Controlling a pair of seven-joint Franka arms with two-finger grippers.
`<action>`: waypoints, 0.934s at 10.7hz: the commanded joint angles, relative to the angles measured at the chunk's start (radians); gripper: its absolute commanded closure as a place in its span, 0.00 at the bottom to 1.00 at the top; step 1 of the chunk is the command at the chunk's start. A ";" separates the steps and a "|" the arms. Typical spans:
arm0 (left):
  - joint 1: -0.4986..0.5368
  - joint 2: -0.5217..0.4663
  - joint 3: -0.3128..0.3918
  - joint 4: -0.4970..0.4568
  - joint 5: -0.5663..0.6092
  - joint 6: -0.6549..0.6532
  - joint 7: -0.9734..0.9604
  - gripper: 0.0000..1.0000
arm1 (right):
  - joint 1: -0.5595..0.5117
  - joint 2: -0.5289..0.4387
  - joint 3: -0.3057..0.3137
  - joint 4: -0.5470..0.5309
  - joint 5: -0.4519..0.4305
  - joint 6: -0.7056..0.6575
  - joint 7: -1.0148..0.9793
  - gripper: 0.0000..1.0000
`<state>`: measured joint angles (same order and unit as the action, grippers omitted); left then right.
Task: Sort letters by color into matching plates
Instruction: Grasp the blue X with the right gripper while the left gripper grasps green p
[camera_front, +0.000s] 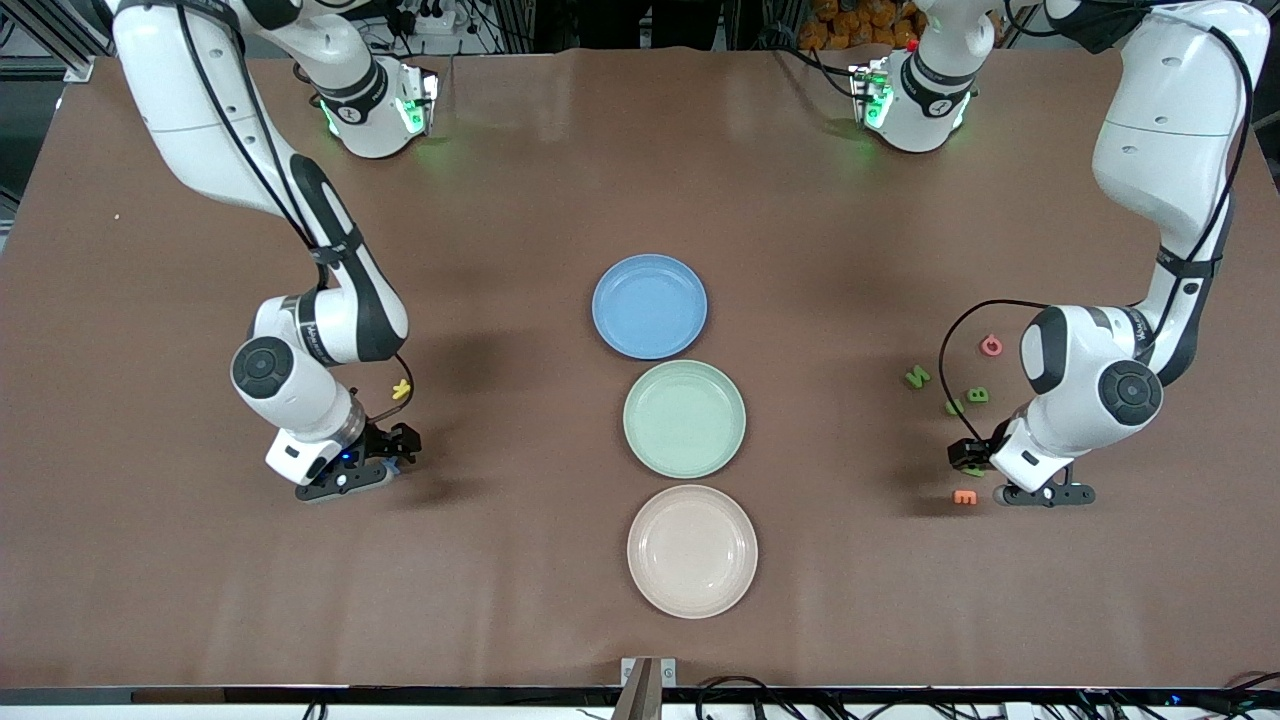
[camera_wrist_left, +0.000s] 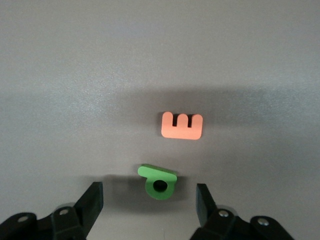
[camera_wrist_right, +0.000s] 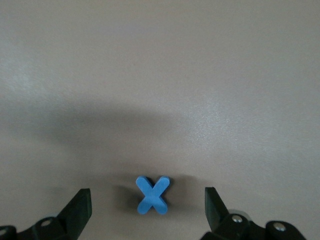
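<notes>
- The cream-beige plate (camera_front: 692, 551) sits nearest the front camera, bare of letters.
- My left gripper (camera_wrist_left: 149, 200) is low at the table (camera_front: 640, 150) toward the left arm's end, wrist bent down, forearm folded back toward its base. Its fingers (camera_wrist_left: 90, 200) stand apart on either side of a green letter (camera_wrist_left: 159, 181), with a gap to each; nothing is gripped.
- That green letter lies flat on the table.
- An orange E (camera_wrist_left: 182, 125) lies flat just beside the green letter, not touching it. In the front view the orange E (camera_front: 965, 497) lies just beside my left gripper (camera_front: 975, 462).
- My right gripper (camera_wrist_right: 149, 207) is down at the right arm's end of the table, elbow bent, wrist pointing downward. Its fingers (camera_wrist_right: 80, 205) are spread wide with a blue X (camera_wrist_right: 152, 194) lying flat between them, untouched.
- The pale mint green plate (camera_front: 684, 418) lies in the middle of the row of 3 plates, bare.
- A yellow letter (camera_front: 401, 389) lies beside my right forearm, farther from the front camera than my right gripper (camera_front: 385, 455).
- A green B (camera_front: 978, 395) and a smaller green piece (camera_front: 954, 407) lie near my left wrist; a green N (camera_front: 917, 377) lies a little toward the plates.
- A pink letter (camera_front: 990, 345) lies farther off than those greens.
- The blue plate (camera_front: 649, 305) is the farthest of the 3, bare.
</notes>
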<state>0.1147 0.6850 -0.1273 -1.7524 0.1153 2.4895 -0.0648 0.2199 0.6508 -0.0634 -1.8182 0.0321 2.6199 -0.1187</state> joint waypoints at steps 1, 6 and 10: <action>-0.001 0.024 0.003 0.022 0.029 0.029 -0.024 0.19 | -0.022 0.024 0.008 0.000 -0.052 0.028 -0.009 0.00; -0.001 0.036 0.003 0.027 0.030 0.029 -0.024 0.25 | -0.022 0.039 0.007 0.002 -0.077 0.057 -0.009 0.25; -0.001 0.042 0.003 0.028 0.030 0.040 -0.024 0.32 | -0.017 0.040 0.007 0.000 -0.089 0.057 -0.006 0.48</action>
<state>0.1149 0.7118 -0.1261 -1.7427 0.1157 2.5129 -0.0648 0.2085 0.6855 -0.0620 -1.8180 -0.0292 2.6649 -0.1266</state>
